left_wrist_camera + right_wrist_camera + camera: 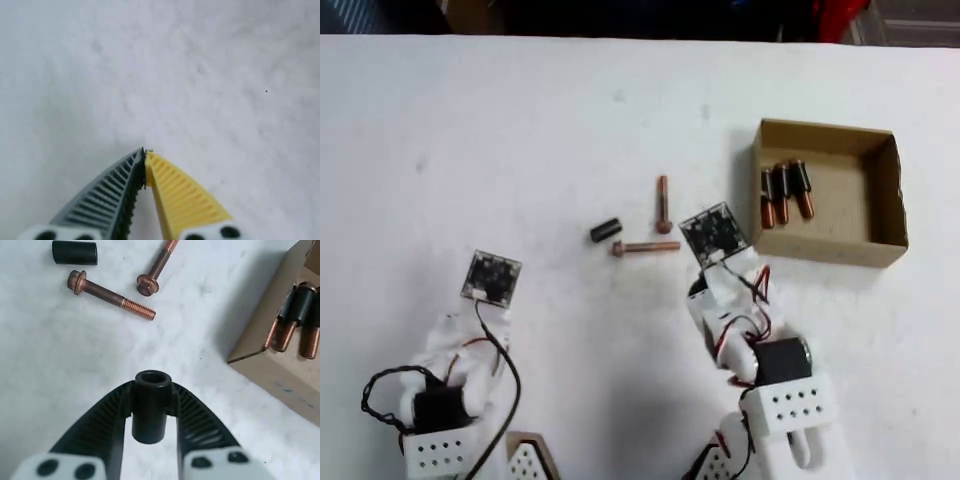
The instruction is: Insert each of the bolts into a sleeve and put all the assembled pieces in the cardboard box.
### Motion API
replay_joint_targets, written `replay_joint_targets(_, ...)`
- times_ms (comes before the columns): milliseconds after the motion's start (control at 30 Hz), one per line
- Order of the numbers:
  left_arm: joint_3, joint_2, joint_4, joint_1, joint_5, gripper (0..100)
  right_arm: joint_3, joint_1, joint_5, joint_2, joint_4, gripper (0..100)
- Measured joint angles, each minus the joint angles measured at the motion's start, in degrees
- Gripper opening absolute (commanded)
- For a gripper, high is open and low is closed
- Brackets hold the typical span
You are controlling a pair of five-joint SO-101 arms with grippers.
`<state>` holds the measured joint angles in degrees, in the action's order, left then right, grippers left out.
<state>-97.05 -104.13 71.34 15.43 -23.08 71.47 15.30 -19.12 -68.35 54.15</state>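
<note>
My right gripper (151, 390) is shut on a black sleeve (150, 412), held upright over the white table with its bore facing the camera. Beyond it lie two copper bolts (111, 295) (157, 270) and a second black sleeve (75, 252). In the high view those bolts (645, 247) (663, 203) and the loose sleeve (606, 230) lie mid-table, just left of the right arm (760, 350). The cardboard box (830, 247) to the right holds three assembled pieces (785, 192). My left gripper (145, 154) is shut on nothing, over bare table at the front left.
The left arm (450, 370) stays near the front edge, well left of the parts. The box's corner (280, 375) stands close beside the right gripper. Open white table stretches across the back and the left.
</note>
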Motion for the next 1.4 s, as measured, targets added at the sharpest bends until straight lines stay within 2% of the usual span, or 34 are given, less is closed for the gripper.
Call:
replay_joint_targets(233, 0.4, 0.0, -1.7, 0.0, -0.4, 2, 3.6, -2.8, 0.0, -0.1, -4.1, 1.7)
replay_joint_targets(433, 6.5, 0.0, -1.7, 0.0, -0.4, 2, 6.6, -5.5, 0.0, -0.1, -7.4, 1.7)
replay_joint_targets(667, 14.1, -0.1, 1.8, -4.8, -0.4, 2, 7.5, -6.3, 0.0, -0.1, -8.6, 1.7)
replay_joint_targets(867, 16.8, 0.4, 2.4, -5.9, -0.2, 2, 7.5, -6.7, 0.0, -0.1, -8.6, 1.7)
replay_joint_targets(1133, 30.9, 20.4, 2.4, -6.9, -0.2, 2, 7.5, -6.7, 0.0, -0.1, -8.6, 1.7)
replay_joint_targets(1400, 40.3, 43.1, -1.0, -15.9, 0.0, 2, 7.5, -6.7, 0.0, -0.1, -8.6, 1.7)
